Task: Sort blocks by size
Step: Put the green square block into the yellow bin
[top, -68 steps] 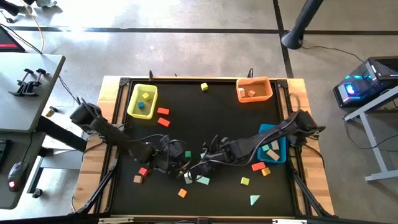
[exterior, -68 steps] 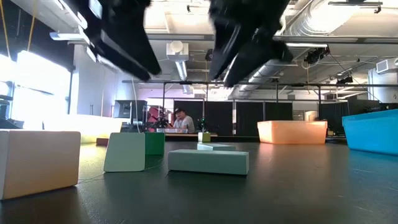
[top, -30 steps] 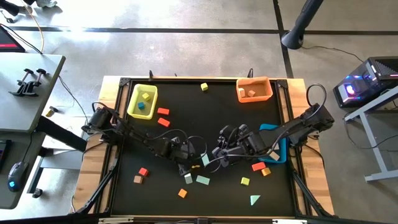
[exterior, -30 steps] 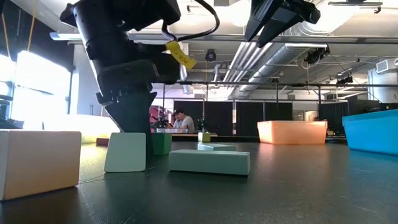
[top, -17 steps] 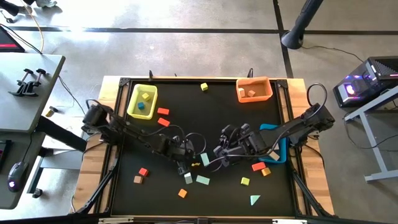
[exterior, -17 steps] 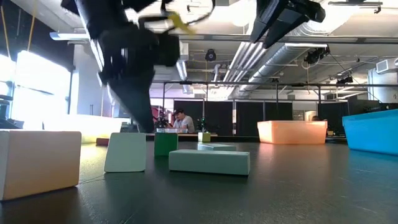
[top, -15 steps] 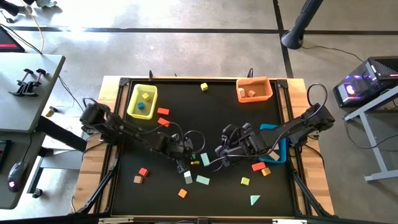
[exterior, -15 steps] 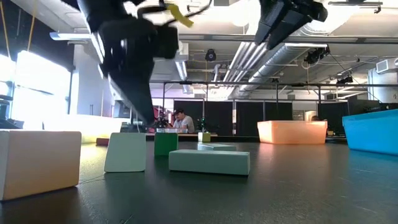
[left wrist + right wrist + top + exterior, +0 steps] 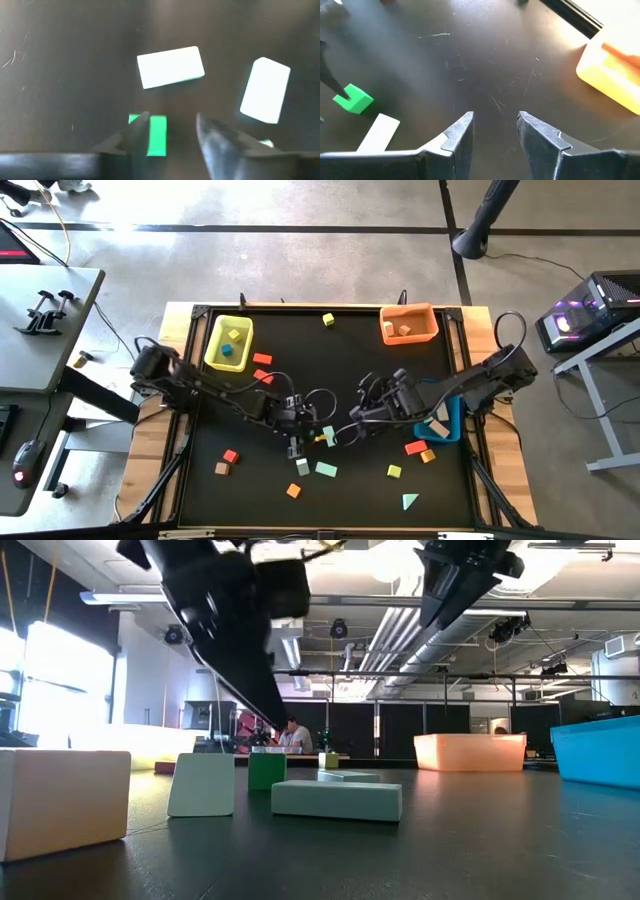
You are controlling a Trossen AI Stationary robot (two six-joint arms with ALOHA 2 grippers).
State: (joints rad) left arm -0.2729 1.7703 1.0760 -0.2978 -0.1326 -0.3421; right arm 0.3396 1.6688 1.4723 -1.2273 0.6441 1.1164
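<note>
Lying just beyond open left jaws, untouched: green block (image 9: 156, 135).

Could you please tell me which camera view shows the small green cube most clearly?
The right wrist view: the green cube sits mostly unobstructed on the mat. The left wrist view half-hides it behind the left claw; the low view shows it behind mint blocks; the high view barely shows it.
</note>
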